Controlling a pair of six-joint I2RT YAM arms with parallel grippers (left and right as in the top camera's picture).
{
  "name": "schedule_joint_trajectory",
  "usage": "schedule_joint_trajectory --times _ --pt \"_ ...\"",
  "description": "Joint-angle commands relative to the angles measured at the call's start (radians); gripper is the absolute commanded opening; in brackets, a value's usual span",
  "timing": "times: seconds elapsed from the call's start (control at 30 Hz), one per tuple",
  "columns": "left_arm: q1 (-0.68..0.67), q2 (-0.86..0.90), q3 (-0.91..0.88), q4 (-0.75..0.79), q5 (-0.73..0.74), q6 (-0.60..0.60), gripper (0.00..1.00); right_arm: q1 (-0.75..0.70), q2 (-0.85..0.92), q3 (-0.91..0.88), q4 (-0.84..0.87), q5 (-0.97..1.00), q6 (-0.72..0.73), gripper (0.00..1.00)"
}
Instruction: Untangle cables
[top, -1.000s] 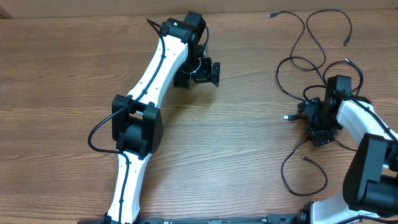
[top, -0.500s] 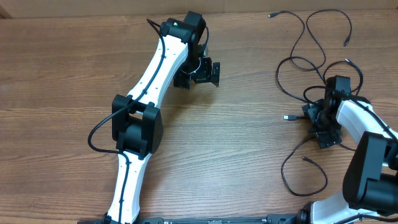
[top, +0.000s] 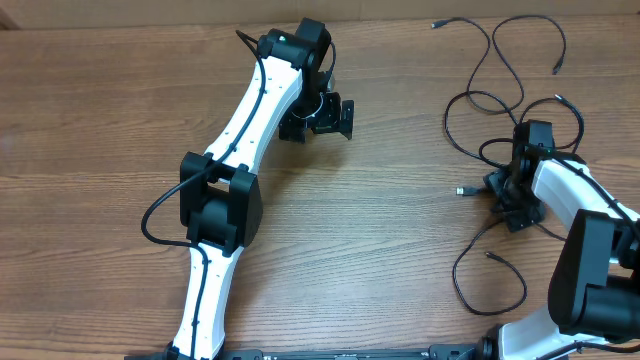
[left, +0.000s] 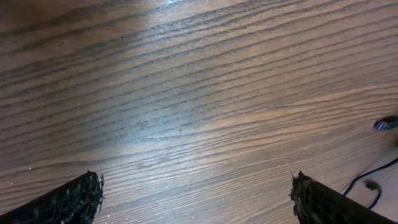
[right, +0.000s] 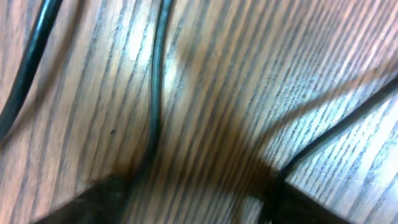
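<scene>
The cables (top: 446, 122) lay loose on the right side of the wooden tabletop (top: 100, 120), well apart from the left arm. They spread from the far right edge toward the near right in thin black loops that crossed one another. One small plug (top: 460, 189) lay just left of the right fingers, and another plug (top: 435, 24) sat at the far edge. A separate loop (top: 456, 280) curved on the near right.

The right gripper (top: 512, 196) was down among the cables, in the middle of the tangle. In the right wrist view its fingers (right: 106, 194) were blurred and stood partly apart, with bare wood between them. One cord (right: 155, 81) ran down the wood to the left finger. A second cord (right: 336, 134) came in from the right to the other finger. Whether either cord was caught or only touched, I could not tell. A third cord (right: 31, 56) crossed the left edge of that view.

The left gripper (top: 320, 115) hung over bare tabletop at the far middle. In the left wrist view its fingers (left: 81, 199) were spread as wide as they go and held nothing. Beyond them, at the right edge of that view, a plug tip (left: 385, 124) and a bit of cord (left: 367, 175) showed.
</scene>
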Motion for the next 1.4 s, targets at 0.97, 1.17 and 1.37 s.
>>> schedule_joint_trajectory --times 0.97,1.17,1.37 --pt "-0.002 -0.007 0.022 -0.004 -0.003 -0.002 1.00 -0.055 0.063 0.055 -0.085 -0.208 0.161 0.04" --pt "-0.002 -0.007 0.022 -0.005 -0.003 -0.002 0.99 -0.055 0.063 0.115 -0.135 -0.211 0.160 0.44" --pt "-0.002 -0.007 0.022 -0.005 -0.003 -0.002 1.00 -0.055 0.055 0.154 -0.195 -0.210 0.159 0.84"
